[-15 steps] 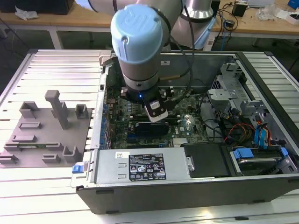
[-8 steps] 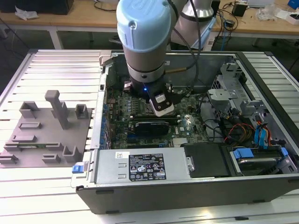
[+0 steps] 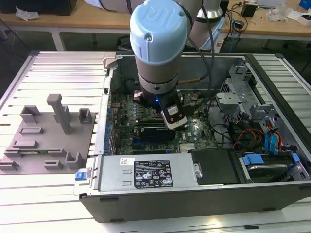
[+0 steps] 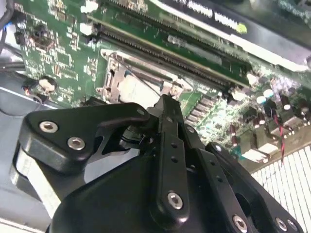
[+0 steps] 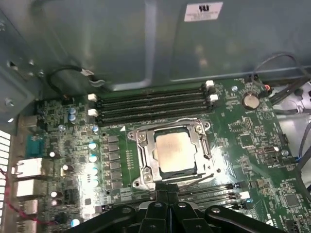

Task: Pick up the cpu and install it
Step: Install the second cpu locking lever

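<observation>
Hanging over the open computer case [image 3: 204,194], the arm in the exterior view has its gripper [image 3: 160,109] low above the green motherboard [image 3: 194,128], toward the case's rear wall; the grey fixture plate [image 3: 46,141] lies outside the case on the slatted table [image 3: 29,204], at the exterior view's left.

In the second wrist view the black gripper [image 4: 165,104] has its fingers drawn together to one point with nothing between them, just beside the socket frame [image 4: 112,80], where a pale patch of the cpu [image 4: 133,90] shows.

In the first wrist view the cpu [image 5: 174,151] already lies flat inside the socket frame [image 5: 146,160], near the board's middle beside the memory slots [image 5: 153,104]. My judgement: doing this well means checking the chip sits level and square in the frame, pressing nothing sideways.
</observation>
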Robot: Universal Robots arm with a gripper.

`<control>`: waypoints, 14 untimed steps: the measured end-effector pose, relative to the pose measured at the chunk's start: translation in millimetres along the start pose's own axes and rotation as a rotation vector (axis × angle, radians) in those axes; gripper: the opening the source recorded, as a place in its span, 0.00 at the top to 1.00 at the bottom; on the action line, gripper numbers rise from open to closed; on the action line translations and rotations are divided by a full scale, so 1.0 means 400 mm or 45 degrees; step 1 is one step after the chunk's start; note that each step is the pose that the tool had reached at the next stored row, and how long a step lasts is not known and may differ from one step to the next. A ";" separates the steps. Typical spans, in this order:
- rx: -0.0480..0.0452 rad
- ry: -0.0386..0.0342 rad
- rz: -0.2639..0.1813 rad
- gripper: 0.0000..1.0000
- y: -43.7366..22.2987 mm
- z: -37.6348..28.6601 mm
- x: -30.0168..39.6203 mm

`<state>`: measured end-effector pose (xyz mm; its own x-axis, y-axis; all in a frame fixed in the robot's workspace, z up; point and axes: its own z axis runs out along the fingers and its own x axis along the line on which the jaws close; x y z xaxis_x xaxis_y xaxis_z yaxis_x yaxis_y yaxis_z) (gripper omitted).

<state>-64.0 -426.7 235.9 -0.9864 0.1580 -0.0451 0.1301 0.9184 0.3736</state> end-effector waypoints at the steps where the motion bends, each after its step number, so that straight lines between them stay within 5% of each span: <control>1: 0.000 0.0000 0.000 0.89 -0.002 0.004 -0.003; 8: 0.000 -0.0001 0.000 0.89 -0.014 0.035 0.001; 14: -0.001 0.0001 0.000 0.89 -0.021 0.058 0.036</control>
<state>-77.0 -423.6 210.6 -0.9864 0.1582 -0.0449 0.1302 0.9180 0.3745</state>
